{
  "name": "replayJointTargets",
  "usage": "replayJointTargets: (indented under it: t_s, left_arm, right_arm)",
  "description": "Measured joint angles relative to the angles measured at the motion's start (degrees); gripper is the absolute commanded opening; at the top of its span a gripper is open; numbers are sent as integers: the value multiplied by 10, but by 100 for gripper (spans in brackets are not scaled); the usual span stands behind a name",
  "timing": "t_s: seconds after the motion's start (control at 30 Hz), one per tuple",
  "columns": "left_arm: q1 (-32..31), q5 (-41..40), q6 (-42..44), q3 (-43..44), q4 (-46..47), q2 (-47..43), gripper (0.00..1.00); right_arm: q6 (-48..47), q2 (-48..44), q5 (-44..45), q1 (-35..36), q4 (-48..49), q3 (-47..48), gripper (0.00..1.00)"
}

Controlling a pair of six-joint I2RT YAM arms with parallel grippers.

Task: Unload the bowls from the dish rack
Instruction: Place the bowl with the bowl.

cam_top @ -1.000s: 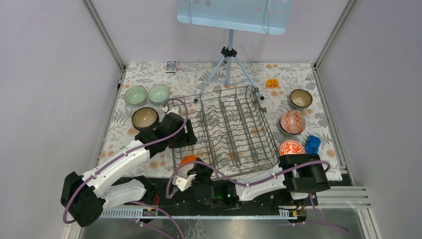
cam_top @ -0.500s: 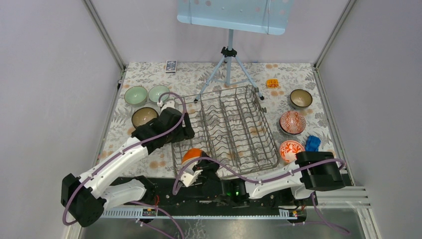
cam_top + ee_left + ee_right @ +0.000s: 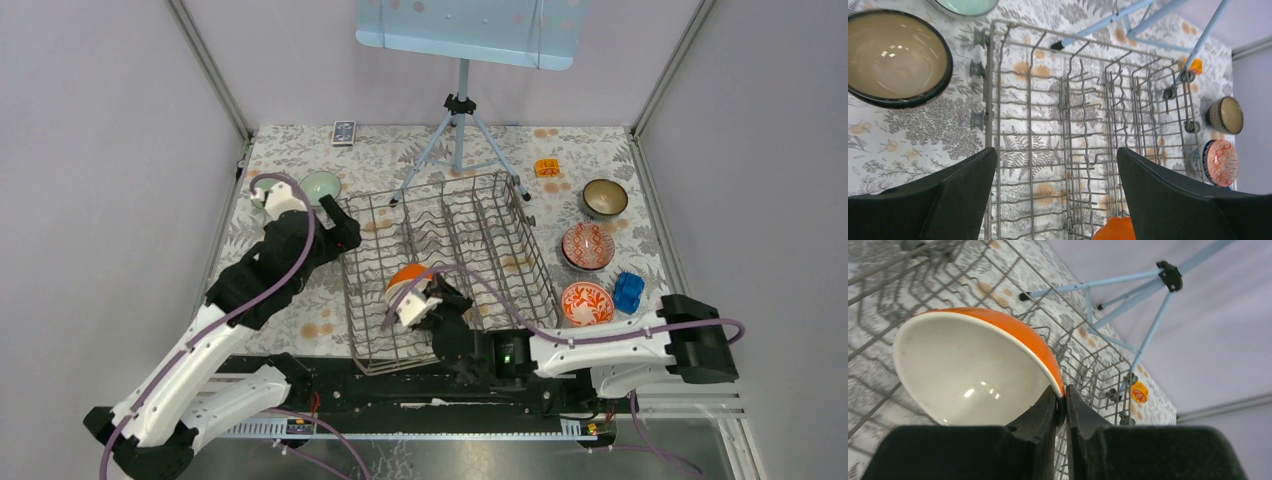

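Observation:
The grey wire dish rack [image 3: 500,240] stands mid-table. My right gripper [image 3: 1062,390] is shut on the rim of an orange bowl [image 3: 1013,327] with a white inside, holding it tilted above the rack's near-left part [image 3: 405,277]. My left gripper [image 3: 1056,152] is open and empty, hovering over the rack's left side [image 3: 1030,115]. A dark brown bowl [image 3: 895,55] and a pale green bowl [image 3: 965,5] sit left of the rack. A brown bowl [image 3: 605,197] and two red-and-white bowls [image 3: 588,245] [image 3: 586,302] sit to the right.
A blue-grey tripod [image 3: 460,130] stands behind the rack, its legs reaching the rack's far edge. A small orange object [image 3: 546,167] and a blue object [image 3: 628,290] lie at the right. A blue pack of cards lies at the back left.
My right gripper has carried the orange bowl up from the rack's near edge to over its near-left part. My left gripper has opened wider and swung up from the rack's left part toward its far-left corner.

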Motion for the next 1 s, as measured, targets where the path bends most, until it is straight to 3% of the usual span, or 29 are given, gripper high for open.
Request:
replayJointTargets:
  t_s: [0.27,0.5,0.77,1.0]
  left_arm:
    - [0,-55,22,0,10,-71,99]
    - [0,-40,42,-1,38,-101,99]
    - [0,56,67,-14,99,-116,99]
    - [0,175,107,-28,147,-115,99]
  right_arm:
    - [186,-57,-47,-90,-212,80,0]
    - [361,-82,-122,-135,-372,151,0]
    - [533,-115,-218,-192,-492,181,0]
    - [617,-119,-286,-234,-544,182,0]
